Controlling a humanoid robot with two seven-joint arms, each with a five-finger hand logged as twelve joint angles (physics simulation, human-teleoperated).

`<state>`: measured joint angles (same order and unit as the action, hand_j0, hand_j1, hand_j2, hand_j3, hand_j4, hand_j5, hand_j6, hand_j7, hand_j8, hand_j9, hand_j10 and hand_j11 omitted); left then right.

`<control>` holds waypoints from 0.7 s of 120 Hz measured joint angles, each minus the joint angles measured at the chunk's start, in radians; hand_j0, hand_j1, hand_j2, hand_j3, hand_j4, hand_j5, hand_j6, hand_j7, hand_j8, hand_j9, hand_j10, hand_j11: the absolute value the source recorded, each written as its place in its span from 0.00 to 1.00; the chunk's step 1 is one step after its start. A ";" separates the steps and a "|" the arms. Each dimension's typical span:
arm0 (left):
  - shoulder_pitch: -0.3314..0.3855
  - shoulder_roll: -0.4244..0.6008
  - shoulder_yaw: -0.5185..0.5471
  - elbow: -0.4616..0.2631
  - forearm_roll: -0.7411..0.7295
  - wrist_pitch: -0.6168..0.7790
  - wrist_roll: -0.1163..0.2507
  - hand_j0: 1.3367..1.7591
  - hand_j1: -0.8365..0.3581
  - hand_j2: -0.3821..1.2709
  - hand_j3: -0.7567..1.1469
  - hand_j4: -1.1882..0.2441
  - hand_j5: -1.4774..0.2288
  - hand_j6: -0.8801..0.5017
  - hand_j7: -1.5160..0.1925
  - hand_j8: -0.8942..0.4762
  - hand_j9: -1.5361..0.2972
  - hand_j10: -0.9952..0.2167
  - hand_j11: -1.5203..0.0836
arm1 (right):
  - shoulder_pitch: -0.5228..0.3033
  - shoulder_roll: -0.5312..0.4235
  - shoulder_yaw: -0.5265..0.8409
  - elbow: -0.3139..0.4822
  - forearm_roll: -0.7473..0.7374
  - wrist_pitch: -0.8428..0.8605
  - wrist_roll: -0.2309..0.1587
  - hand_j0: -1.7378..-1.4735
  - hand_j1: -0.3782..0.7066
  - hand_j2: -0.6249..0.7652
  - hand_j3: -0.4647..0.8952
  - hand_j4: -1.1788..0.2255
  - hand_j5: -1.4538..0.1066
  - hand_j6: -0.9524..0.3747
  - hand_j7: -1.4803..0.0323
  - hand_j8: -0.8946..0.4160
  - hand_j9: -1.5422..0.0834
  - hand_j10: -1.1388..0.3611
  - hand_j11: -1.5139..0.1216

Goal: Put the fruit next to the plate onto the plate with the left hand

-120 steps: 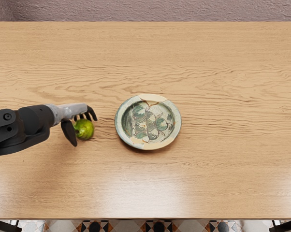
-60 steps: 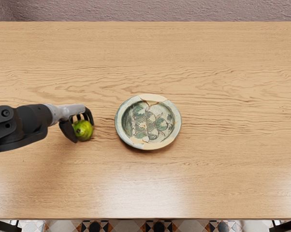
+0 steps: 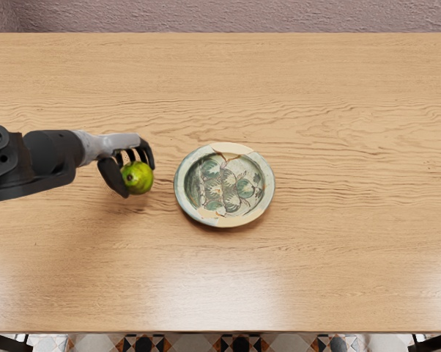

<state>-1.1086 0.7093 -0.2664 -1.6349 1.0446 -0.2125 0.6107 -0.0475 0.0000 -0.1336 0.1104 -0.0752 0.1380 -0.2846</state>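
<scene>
The left hand [image 3: 123, 164], at the left of the frame a little above mid-height, is closed around the green fruit [image 3: 138, 177]: its dark fingers [image 3: 142, 155] curl over the fruit's upper side and the thumb [image 3: 115, 180] presses in from the lower left, so the fruit sits gripped at the hand's right end. Behind the hand a pale grey wrist runs into the bulky dark forearm [image 3: 37, 158], which enters from the left edge. The fruit is just left of the plate [image 3: 179, 183], near its rim but not touching it and not over it; a strip of bare wood separates the 2. Nothing lies between the fruit and the plate. The plate is round, with a pale rim and a green painted pattern inside, and it lies flat near the centre of the frame with nothing on it. The wooden table [image 3: 316, 88] fills almost the whole picture. A rough purplish wall [image 3: 206, 13] shows along the top edge, and patterned floor tiles [image 3: 206, 343] along the bottom edge.
</scene>
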 joint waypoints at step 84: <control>-0.002 -0.235 -0.124 0.068 -0.004 -0.009 0.000 0.76 0.52 0.37 0.40 0.48 0.42 0.39 0.45 0.37 0.43 0.37 0.48 | 0.000 0.000 0.000 0.000 0.000 0.000 0.000 0.30 0.03 0.45 0.34 0.84 0.93 0.72 0.98 0.68 0.95 0.76 0.93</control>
<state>-1.1106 0.4746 -0.3900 -1.5664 1.0407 -0.2212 0.6106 -0.0475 0.0000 -0.1334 0.1104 -0.0752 0.1380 -0.2846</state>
